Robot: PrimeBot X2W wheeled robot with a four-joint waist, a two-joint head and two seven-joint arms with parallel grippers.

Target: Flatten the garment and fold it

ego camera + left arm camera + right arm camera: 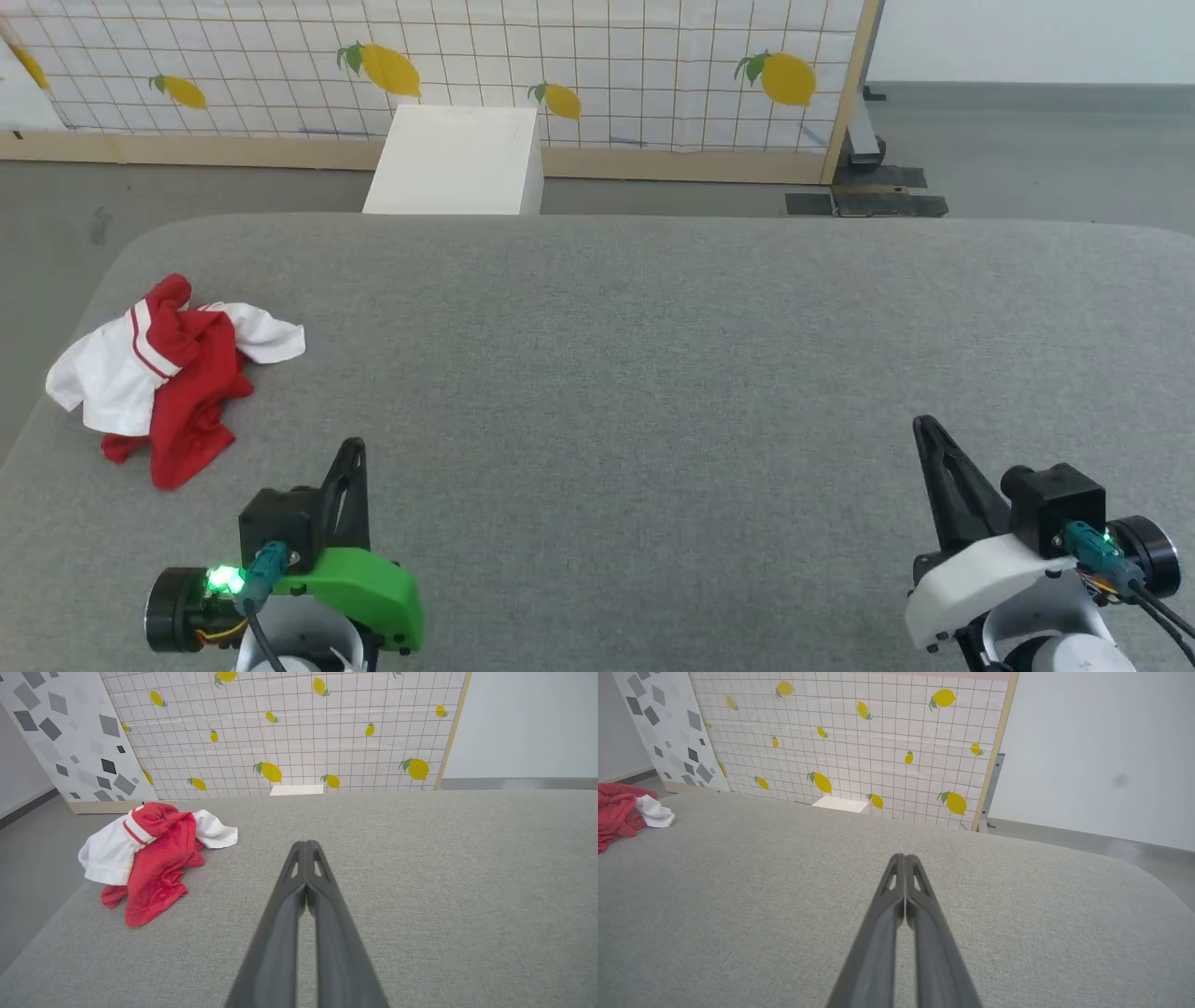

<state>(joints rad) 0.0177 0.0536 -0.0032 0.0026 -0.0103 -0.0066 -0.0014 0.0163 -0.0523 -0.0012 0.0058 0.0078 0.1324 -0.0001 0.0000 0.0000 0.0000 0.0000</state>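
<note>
Overall: the garment (173, 373) lies crumpled on the left side of the grey surface (653, 373), close to its left edge and well apart from both grippers.
Head view: takes in both grippers at the near edge, the left gripper (352, 453) just right of and nearer than the heap, the right gripper (924, 425) far off to the right.
Left wrist view: brings the garment (149, 863) up close, with red-and-white striped trim on a white sleeve, and adds a grey-speckled panel (70, 732) standing left of the lemon wall.
Right wrist view: catches 1 red fold and 1 white sleeve of the garment (621, 812) at its left border.
Garment axis: the heap runs roughly far to near; a red bunch sits at the far end and a red tail points near. 1 white sleeve spreads left towards the edge, the other points right. Front or back cannot be told.
Left fingers: pressed together (306, 844), nothing between them, above bare surface.
Right fingers: pressed together (903, 856), nothing between them.
Surroundings: a white box (457, 159) stands on the floor beyond the far edge, against a lemon-printed tiled panel (607, 65); dark base plates (868, 201) lie at the far right.
Path: bare fabric lies between the left gripper and the garment.
</note>
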